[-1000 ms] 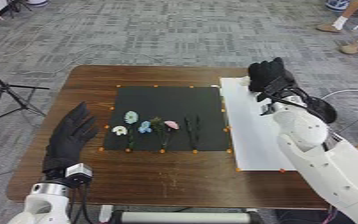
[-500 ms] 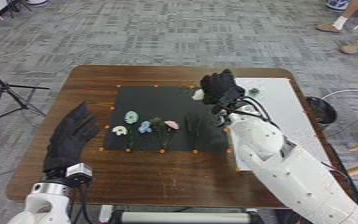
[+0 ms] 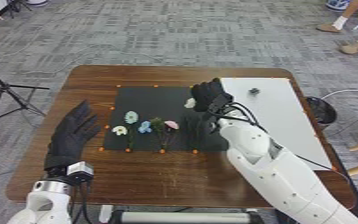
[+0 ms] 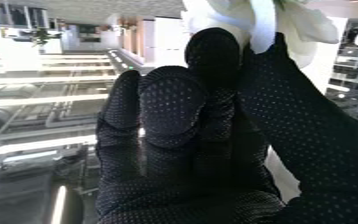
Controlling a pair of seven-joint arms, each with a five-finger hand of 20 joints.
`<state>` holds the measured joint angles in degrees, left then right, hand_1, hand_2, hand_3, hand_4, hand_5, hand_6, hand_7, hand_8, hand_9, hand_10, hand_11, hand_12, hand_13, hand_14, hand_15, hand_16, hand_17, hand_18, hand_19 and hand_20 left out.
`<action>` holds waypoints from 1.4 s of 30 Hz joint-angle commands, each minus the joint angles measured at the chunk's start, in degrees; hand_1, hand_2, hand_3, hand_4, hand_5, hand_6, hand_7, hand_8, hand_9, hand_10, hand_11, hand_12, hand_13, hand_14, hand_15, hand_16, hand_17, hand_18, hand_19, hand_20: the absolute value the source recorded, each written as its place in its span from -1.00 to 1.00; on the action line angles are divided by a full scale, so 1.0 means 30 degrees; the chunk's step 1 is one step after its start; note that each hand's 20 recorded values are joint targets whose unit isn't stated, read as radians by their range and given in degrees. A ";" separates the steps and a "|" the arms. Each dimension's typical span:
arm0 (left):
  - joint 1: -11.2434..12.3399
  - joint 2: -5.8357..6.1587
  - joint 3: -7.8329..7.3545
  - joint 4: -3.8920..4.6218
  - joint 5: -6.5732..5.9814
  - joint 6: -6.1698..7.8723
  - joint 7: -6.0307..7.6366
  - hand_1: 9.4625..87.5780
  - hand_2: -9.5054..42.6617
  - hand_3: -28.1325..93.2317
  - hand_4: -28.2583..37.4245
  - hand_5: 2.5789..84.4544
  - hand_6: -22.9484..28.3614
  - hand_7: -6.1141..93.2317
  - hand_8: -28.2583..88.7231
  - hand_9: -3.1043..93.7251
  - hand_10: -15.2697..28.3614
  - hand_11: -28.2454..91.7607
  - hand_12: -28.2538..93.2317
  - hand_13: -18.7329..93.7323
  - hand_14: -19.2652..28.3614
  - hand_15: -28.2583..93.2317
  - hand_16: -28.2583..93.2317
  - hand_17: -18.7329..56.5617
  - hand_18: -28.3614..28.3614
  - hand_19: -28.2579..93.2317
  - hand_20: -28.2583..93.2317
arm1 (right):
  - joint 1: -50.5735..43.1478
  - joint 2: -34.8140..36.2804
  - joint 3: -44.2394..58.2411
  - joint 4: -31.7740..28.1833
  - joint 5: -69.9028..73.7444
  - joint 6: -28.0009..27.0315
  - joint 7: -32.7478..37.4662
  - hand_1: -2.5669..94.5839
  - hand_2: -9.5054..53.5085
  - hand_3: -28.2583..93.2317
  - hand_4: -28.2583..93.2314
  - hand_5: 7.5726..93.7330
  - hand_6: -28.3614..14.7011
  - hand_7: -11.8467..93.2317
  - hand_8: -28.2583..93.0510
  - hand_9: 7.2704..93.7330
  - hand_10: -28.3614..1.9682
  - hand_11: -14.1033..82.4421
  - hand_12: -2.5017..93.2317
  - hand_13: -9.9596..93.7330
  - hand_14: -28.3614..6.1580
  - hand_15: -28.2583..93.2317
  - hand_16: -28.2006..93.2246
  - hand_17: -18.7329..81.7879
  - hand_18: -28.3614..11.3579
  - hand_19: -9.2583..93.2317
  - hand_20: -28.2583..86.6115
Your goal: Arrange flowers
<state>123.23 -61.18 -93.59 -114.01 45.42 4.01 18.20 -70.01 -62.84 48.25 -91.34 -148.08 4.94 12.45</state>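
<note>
In the head view, my right hand (image 3: 207, 95) is over the upper right part of the black mat (image 3: 158, 96), with a white flower (image 3: 190, 103) at its left side. The right wrist view shows my right hand (image 4: 174, 105) with thumb and a finger pinching the white flower (image 4: 304, 25) near its petals. On the mat's lower half lie a pale blue flower (image 3: 131, 117), a white flower (image 3: 119, 130), a blue flower (image 3: 145, 127) and a pink flower (image 3: 171, 124), stems toward me. My left hand (image 3: 67, 135) is held up left of the mat, fingers straight.
A white board (image 3: 278, 110) covers the table's right side, with a small dark green item (image 3: 254, 91) on it. Small orange markers edge the mat. A black bin (image 3: 321, 111) stands beyond the right edge, a tripod (image 3: 8, 90) at the left.
My right hand has moved left from the white board to the black mat, carrying the white flower, then slightly nearer to me. My left hand has stayed in place.
</note>
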 commanded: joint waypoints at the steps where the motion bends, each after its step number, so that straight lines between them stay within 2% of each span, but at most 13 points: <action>1: 0.0075 -0.0002 0.0031 0.0041 0.0022 -0.0289 -0.0080 -0.66 -0.87 0.53 -1.00 -0.47 -0.04 -0.48 -0.69 -0.51 0.14 -0.35 -0.18 -0.36 0.34 -0.30 -0.39 -0.84 0.74 0.16 -0.39 | -0.0093 -0.0030 -0.1141 -0.0546 -0.0428 -0.0050 -0.0084 -0.02 -1.00 0.88 -0.93 0.42 0.43 0.24 -0.38 0.73 0.62 -0.10 0.23 0.63 0.47 0.50 0.16 -0.15 -0.51 0.66 0.29; 12: 0.0153 -0.0061 -0.0079 0.0023 0.0047 -0.0342 -0.0144 -0.67 -0.86 0.53 -1.00 -0.47 -0.04 -0.48 -0.69 -0.51 0.14 -0.35 -0.18 -0.36 0.34 -0.30 -0.39 -0.84 0.74 0.16 -0.39 | -0.0233 -0.0263 -0.0728 0.0102 -0.1381 0.0336 -0.0087 -0.02 -1.00 0.87 -0.93 0.41 0.43 0.25 -0.38 0.73 0.62 -0.11 0.23 0.62 0.48 0.49 0.16 -0.16 -0.50 0.65 0.29; 18: 0.0158 -0.0100 -0.0114 0.0030 0.0092 -0.0481 -0.0165 -0.66 -0.86 0.52 -1.00 -0.47 -0.04 -0.48 -0.69 -0.51 0.14 -0.35 -0.18 -0.36 0.35 -0.30 -0.39 -0.84 0.74 0.16 -0.39 | -0.0416 -0.0477 -0.0313 -0.0129 -0.1564 -0.0457 -0.0157 -0.02 -1.00 0.86 -0.97 0.35 0.44 0.27 -0.39 0.68 0.62 -0.11 0.23 0.59 0.48 0.50 0.17 -0.17 -0.49 0.65 0.29; 23: 0.0221 -0.0097 -0.0133 0.0008 0.0066 -0.0410 -0.0152 -0.67 -0.86 0.53 -1.00 -0.47 -0.03 -0.48 -0.69 -0.51 0.14 -0.35 -0.18 -0.36 0.35 -0.30 -0.39 -0.84 0.74 0.16 -0.39 | -0.0592 -0.0499 0.0127 -0.0563 -0.1211 -0.1560 0.0083 -0.11 -1.00 0.79 -1.00 0.17 0.41 0.33 -0.39 0.46 0.50 0.06 0.20 0.47 0.39 0.59 0.07 -0.23 -0.51 0.63 0.31; 27: 0.0147 -0.0074 -0.0091 0.0032 0.0042 -0.0381 -0.0180 -0.67 -0.86 0.53 -1.00 -0.47 -0.04 -0.48 -0.69 -0.51 0.14 -0.35 -0.18 -0.36 0.35 -0.30 -0.39 -0.84 0.74 0.16 -0.39 | -0.0668 -0.0376 0.0499 -0.0875 -0.1152 -0.2171 0.0221 -0.23 -1.00 0.80 -1.00 0.09 0.37 0.29 -0.40 0.27 0.30 0.32 0.01 0.41 0.33 0.62 0.04 -0.26 -0.52 0.62 0.32; 30: 0.0092 -0.0076 -0.0058 0.0033 0.0057 -0.0325 -0.0159 -0.67 -0.86 0.53 -1.00 -0.47 -0.04 -0.49 -0.69 -0.51 0.14 -0.35 -0.18 -0.36 0.35 -0.30 -0.39 -0.84 0.74 0.16 -0.39 | -0.0701 -0.0151 0.0848 -0.1214 -0.0945 -0.2584 0.0460 -0.28 -1.00 0.83 -1.00 0.04 0.36 0.27 -0.44 0.19 0.21 0.42 -0.08 0.37 0.30 0.64 0.03 -0.28 -0.53 0.61 0.32; 32: 0.0133 -0.0116 -0.0087 0.0015 0.0062 -0.0288 -0.0194 -0.66 -0.86 0.53 -1.00 -0.47 -0.04 -0.49 -0.69 -0.51 0.14 -0.35 -0.18 -0.36 0.35 -0.30 -0.39 -0.84 0.74 0.16 -0.39 | -0.0683 -0.0041 0.1296 -0.1380 -0.0460 -0.2914 0.0458 -0.32 -1.00 0.87 -1.00 0.02 0.33 0.27 -0.58 0.12 0.15 0.46 -0.13 0.34 0.28 0.64 0.03 -0.29 -0.54 0.61 0.32; 33: 0.0129 -0.0093 -0.0081 0.0019 0.0050 -0.0276 -0.0176 -0.67 -0.86 0.53 -1.00 -0.47 -0.04 -0.49 -0.69 -0.51 0.14 -0.35 -0.18 -0.36 0.35 -0.30 -0.39 -0.84 0.74 0.16 -0.39 | -0.0642 -0.0003 0.1564 -0.1449 -0.0416 -0.3111 0.0500 -0.34 -1.00 0.89 -1.00 0.00 0.30 0.28 -0.79 0.09 0.12 0.47 -0.14 0.32 0.26 0.65 0.02 -0.30 -0.54 0.60 0.33; 35: 0.0189 -0.0132 -0.0123 0.0005 0.0046 -0.0276 -0.0171 -0.67 -0.86 0.53 -1.00 -0.47 -0.04 -0.49 -0.69 -0.51 0.14 -0.35 -0.18 -0.36 0.34 -0.30 -0.39 -0.84 0.74 0.16 -0.39 | -0.0521 0.0077 0.2073 -0.1436 -0.0464 -0.3283 0.0617 -0.37 -1.00 0.90 -1.00 -0.08 0.24 0.25 -0.86 -0.02 0.05 0.45 -0.15 0.26 0.22 0.65 0.01 -0.32 -0.55 0.60 0.33; 38: 0.0354 -0.0133 -0.0173 -0.0098 0.0042 -0.0184 -0.0114 -0.67 -0.86 0.53 -1.00 -0.47 -0.04 -0.48 -0.69 -0.51 0.14 -0.35 -0.18 -0.36 0.35 -0.30 -0.39 -0.84 0.74 0.16 -0.39 | -0.0318 0.0274 0.2594 -0.1466 -0.0946 -0.4160 0.1874 -0.37 -1.00 0.92 -1.00 -0.25 0.17 0.15 -0.85 -0.18 -0.04 0.34 -0.24 0.19 0.16 0.68 -0.04 -0.35 -0.56 0.59 0.34; 42: 0.0323 -0.0160 -0.0145 -0.0081 0.0021 -0.0192 -0.0124 -0.66 -0.86 0.53 -1.00 -0.47 -0.04 -0.48 -0.69 -0.51 0.14 -0.35 -0.18 -0.36 0.35 -0.30 -0.39 -0.84 0.74 0.16 -0.39 | 0.0193 0.0550 0.3236 -0.1002 -0.0375 -0.6104 0.3203 -0.36 -1.00 0.93 -1.00 -0.45 0.05 -0.09 -0.78 -0.35 -0.12 0.01 -0.39 0.04 0.08 0.71 -0.12 -0.39 -0.57 0.58 0.33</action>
<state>123.39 -61.23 -93.79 -113.99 45.45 3.37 18.04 -72.42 -63.43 54.88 -95.52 -149.38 -6.55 15.67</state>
